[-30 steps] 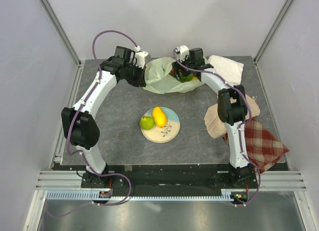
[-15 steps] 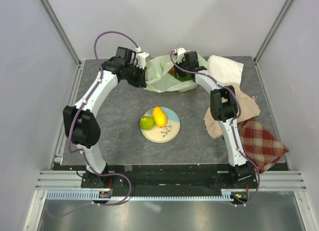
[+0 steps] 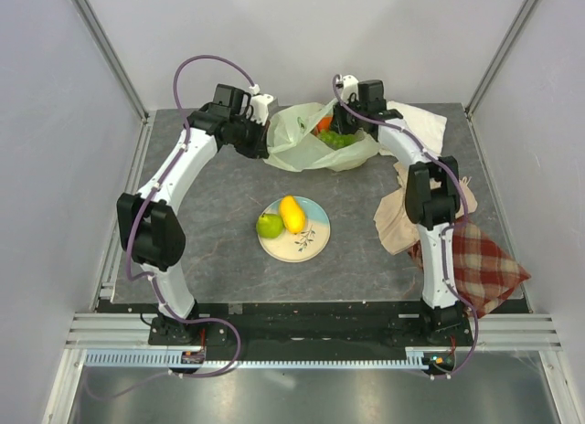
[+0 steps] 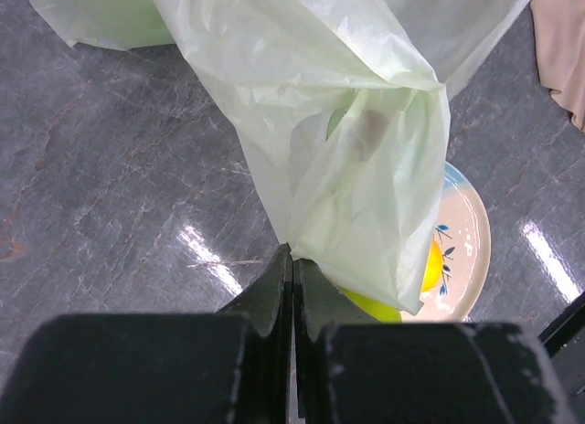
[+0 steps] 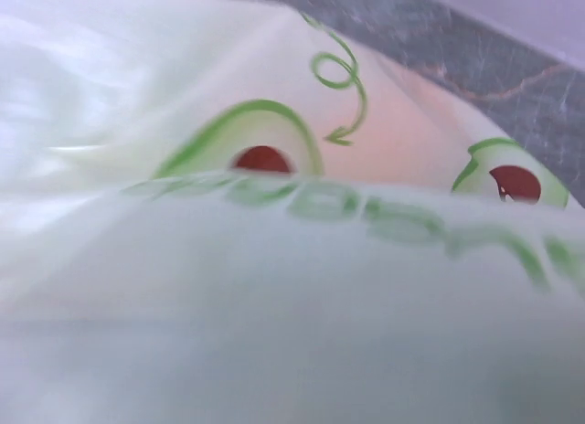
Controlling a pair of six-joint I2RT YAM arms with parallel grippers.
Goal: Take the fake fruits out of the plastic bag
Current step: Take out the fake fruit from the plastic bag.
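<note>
Left fingers (image 4: 272, 296): pressed flat together, with a gathered fold of the plastic bag (image 4: 347, 159) pinched at their tips, at the bag's left edge. Right fingers (image 3: 346, 120): down in the bag's mouth at the far side of the desk (image 3: 210, 214). The wrist view is all film, so I cannot tell their width. Orange (image 3: 324, 124) and green grapes (image 3: 336, 139) lie in the opening, just left of the right fingers, so the right arm is nearer. Green apple (image 3: 269, 225) and yellow mango (image 3: 291, 213) sit on the plate (image 3: 315, 246). Judgement: the next pick falls to the right arm.

Pale-green plastic bag (image 4: 356, 150) pinched in left tool (image 4: 292, 267), plate (image 4: 466, 250) beneath
</note>
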